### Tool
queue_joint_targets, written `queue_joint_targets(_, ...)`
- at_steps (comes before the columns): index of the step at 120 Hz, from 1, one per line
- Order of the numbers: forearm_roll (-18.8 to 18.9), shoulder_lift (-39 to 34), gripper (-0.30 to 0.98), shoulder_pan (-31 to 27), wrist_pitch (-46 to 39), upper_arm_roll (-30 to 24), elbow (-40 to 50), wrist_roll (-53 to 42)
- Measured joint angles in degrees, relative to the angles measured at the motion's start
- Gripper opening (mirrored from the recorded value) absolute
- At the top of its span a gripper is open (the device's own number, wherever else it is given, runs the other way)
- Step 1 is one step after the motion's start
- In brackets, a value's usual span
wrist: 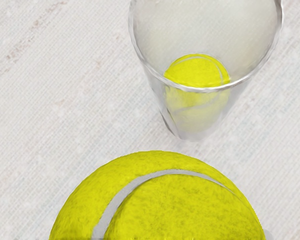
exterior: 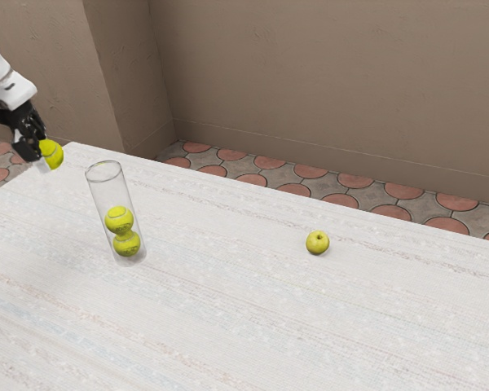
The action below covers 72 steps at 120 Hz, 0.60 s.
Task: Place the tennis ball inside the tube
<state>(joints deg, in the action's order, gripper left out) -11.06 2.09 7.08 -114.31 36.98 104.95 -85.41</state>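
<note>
Hand: While the arm [exterior: 11, 88] is hanging at the exterior view's upper left, the hand [exterior: 43, 151] is pinching the tennis ball [exterior: 55, 155].
Ball position: It is hanging in the air, near the tube [exterior: 110, 192] but apart from it, and is awaiting insertion.
Ball handling: The item is presumably behaving as light and springy, its felt giving good friction; nothing is suggesting fragility. A moderate squeeze is probably sufficing.
Point of hold: Opposite sides at the widest girth are offering the best purchase, the underside being left free for entering the mouth.
Tube: It is standing upright on the bench [exterior: 228, 326], open end up. Being clear, smooth and probably light, it is likely risking a tip if its rim is being knocked; centring over the mouth is therefore being advised before release.
Tube contents: Two balls are resting inside, the upper ball [exterior: 119, 219] sitting on the lower ball [exterior: 127, 243].
Apple: It is lying well apart, toward the exterior view's right [exterior: 317, 243], and is playing no part.
Count: Inspection is finding three tennis balls, one tube and one apple.
</note>
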Motion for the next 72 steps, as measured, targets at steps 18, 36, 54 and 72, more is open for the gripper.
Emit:
queue_joint_targets(18,0.9,3.3,0.23,-0.9,11.4,-5.3,-13.1,12.9)
queue_joint_targets(36,-0.8,10.0,0.22,2.2,18.8,-7.5,-19.1,24.5)
queue_joint_targets(54,-2.2,14.2,0.2,-0.2,22.3,-7.7,-21.6,33.9)
queue_joint_targets(72,-3.0,15.4,0.2,-0.9,24.0,-7.7,-22.6,41.2)
